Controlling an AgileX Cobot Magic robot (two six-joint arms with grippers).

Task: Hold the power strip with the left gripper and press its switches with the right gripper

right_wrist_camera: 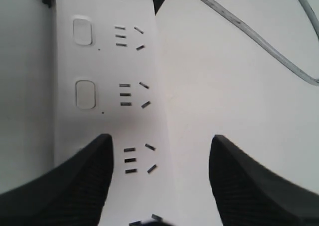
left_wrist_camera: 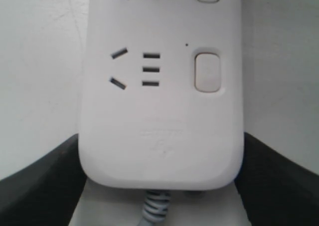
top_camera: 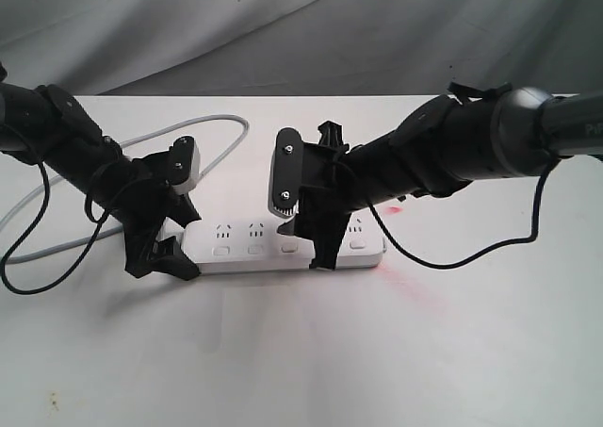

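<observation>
Nearest, left gripper (top_camera: 177,221) pinched the power strip (top_camera: 254,243) at its cord end; strip ran sideways. Right gripper (top_camera: 303,231) (part open, empty) hung over the middle switches (top_camera: 289,247).

Both arms reached in low from opposite sides, wrists tipped downward.

The left arm (top_camera: 66,139) slanted in from the left edge, and the left gripper (top_camera: 174,224) had its two jaws set against opposite sides of the power strip (top_camera: 254,248) at its end. The right arm (top_camera: 471,144) slanted in from the right, and the right gripper (top_camera: 306,229) pointed down with its jaws part open, gripping nothing.
</observation>
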